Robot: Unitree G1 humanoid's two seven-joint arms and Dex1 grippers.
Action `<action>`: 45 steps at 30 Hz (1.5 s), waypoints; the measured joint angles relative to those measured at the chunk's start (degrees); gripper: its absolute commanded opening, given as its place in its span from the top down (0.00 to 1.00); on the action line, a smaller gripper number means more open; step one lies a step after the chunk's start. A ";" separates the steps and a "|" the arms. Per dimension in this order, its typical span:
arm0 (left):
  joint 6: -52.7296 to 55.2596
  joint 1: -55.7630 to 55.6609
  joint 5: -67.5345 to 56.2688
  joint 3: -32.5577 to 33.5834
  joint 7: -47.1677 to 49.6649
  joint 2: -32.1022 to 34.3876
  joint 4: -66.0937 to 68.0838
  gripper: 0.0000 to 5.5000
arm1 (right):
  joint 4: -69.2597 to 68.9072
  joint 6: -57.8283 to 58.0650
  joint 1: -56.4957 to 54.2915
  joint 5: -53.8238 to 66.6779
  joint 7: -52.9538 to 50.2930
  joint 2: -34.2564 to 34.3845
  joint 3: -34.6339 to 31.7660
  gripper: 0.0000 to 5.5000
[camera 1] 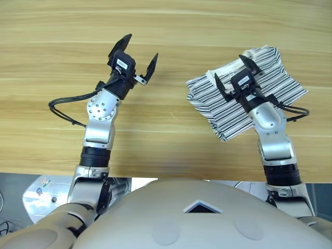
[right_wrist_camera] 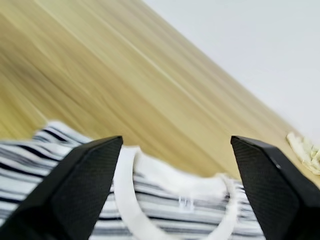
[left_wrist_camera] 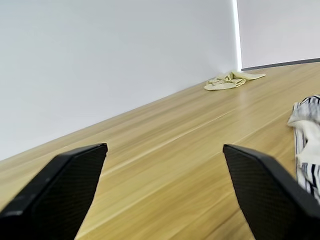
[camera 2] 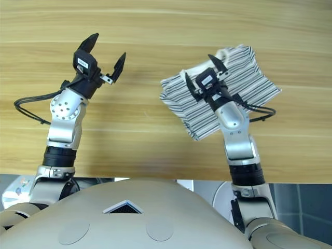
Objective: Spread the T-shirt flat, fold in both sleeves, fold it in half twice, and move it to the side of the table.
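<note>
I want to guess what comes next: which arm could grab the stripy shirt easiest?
The right. Its open right gripper hangs just over the folded striped T-shirt. The left gripper, also open, is over bare wooden table, well apart from the shirt, so it would probably have farther to go.

Striped T-shirt (camera 1: 228, 114) — folded, table's right

Wooden table (camera 1: 155, 31) with folded striped T-shirt (camera 1: 228, 116) and pale yellow cloth (left_wrist_camera: 232, 80)

my head pair looks steeply down on the table (camera 1: 171, 31). both wrist cameras sit low, facing the far wall (left_wrist_camera: 100, 60); all views share the t-shirt (camera 1: 218, 111), the right wrist probably nearest it.
</note>
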 measured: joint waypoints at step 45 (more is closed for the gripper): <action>8.31 -1.87 4.35 -10.54 9.04 -14.06 18.12 0.22 | -8.26 -11.65 -9.26 14.75 -16.54 14.07 -16.58 0.27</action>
